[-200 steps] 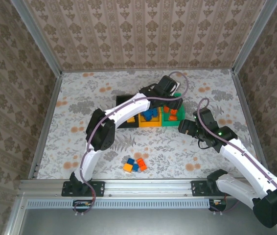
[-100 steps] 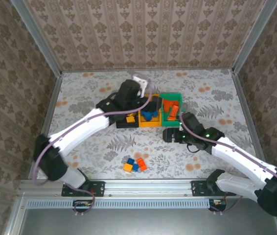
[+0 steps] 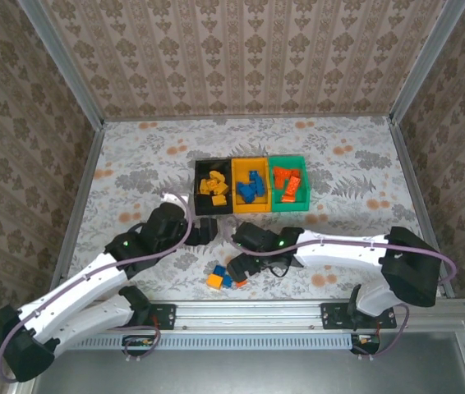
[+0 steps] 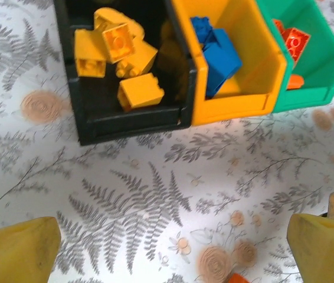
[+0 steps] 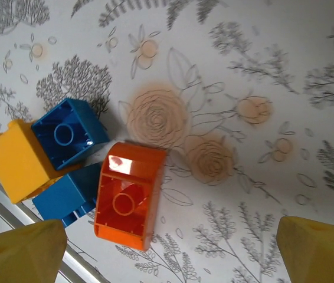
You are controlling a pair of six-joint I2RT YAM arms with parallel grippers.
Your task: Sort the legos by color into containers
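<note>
Fern-patterned tabletop (image 3: 134, 164) holds the containers (image 4: 232, 109) at twelve o'clock, legos (image 4: 134, 91) sorted inside; four loose bricks (image 5: 125, 197) lie at six under the right pincer (image 5: 170, 250), spread apart. Left pincer (image 4: 170, 253), also spread, hovers at eight.

— What's in the left half of the frame?

— Four bricks in a tight cluster. An orange brick (image 5: 125, 194) lies hollow side up, just left of the lower middle. A blue brick (image 5: 71, 137), also hollow side up, sits at its upper left.

— And the others?

— A yellow brick (image 5: 16, 160) lies against that blue one on its left. A second blue brick (image 5: 66, 200) lies below, against the orange brick's left side.

— The gripper (image 5: 167, 259)?

— Its yellow fingers (image 5: 19, 250) sit in the two bottom corners, wide apart, gripping nothing.

— The surface?

— A flowered table (image 5: 244, 71), with a grey strip (image 5: 2, 203) along the lower left.
</note>
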